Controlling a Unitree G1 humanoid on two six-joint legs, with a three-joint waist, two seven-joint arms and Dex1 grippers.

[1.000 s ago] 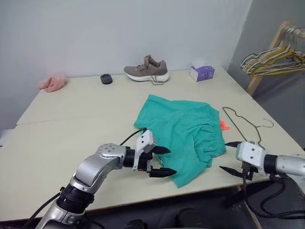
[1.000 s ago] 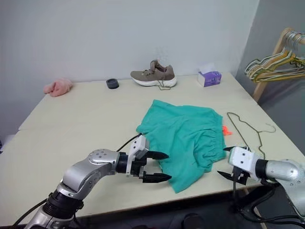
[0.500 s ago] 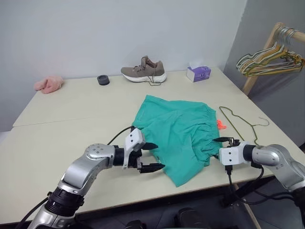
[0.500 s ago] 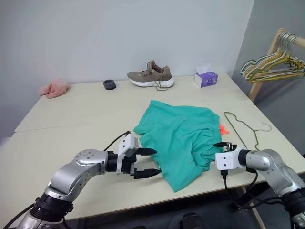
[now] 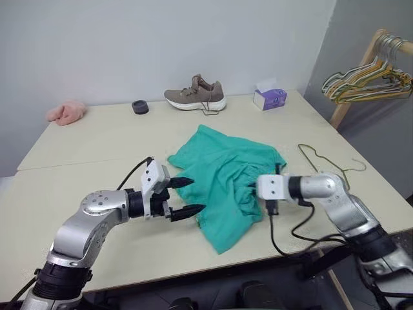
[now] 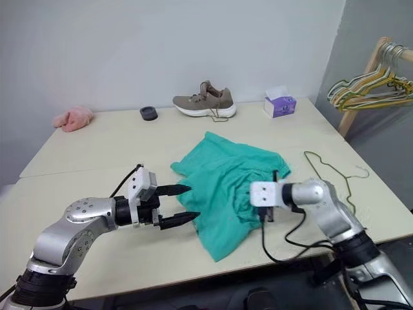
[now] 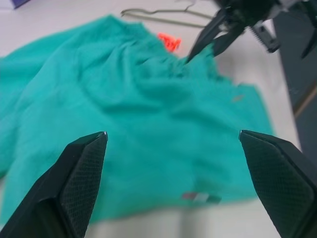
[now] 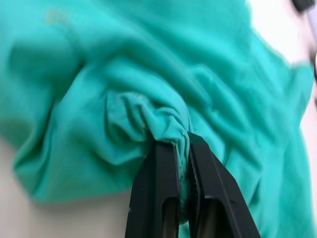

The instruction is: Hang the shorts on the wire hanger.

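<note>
Your right gripper [image 8: 182,148] pinches the shorts [image 5: 222,177] at the gathered waistband, mid-desk [image 5: 97,148]; your left gripper [image 5: 184,197] hangs wide open at their nine o'clock. Next, draw the waistband back and left while your left gripper takes hold of the shorts' front left part.

You can't see the right gripper's [image 5: 253,188] fingertips in the head views at centre right; the bunched shorts [image 5: 222,174] cover them. The hanger rack [image 5: 361,71] at the upper right runs off the frame's edge. Lower right, that arm's elbow leaves the frame. In the left wrist view, the small patch low on the shorts is too blurred to identify.
</note>
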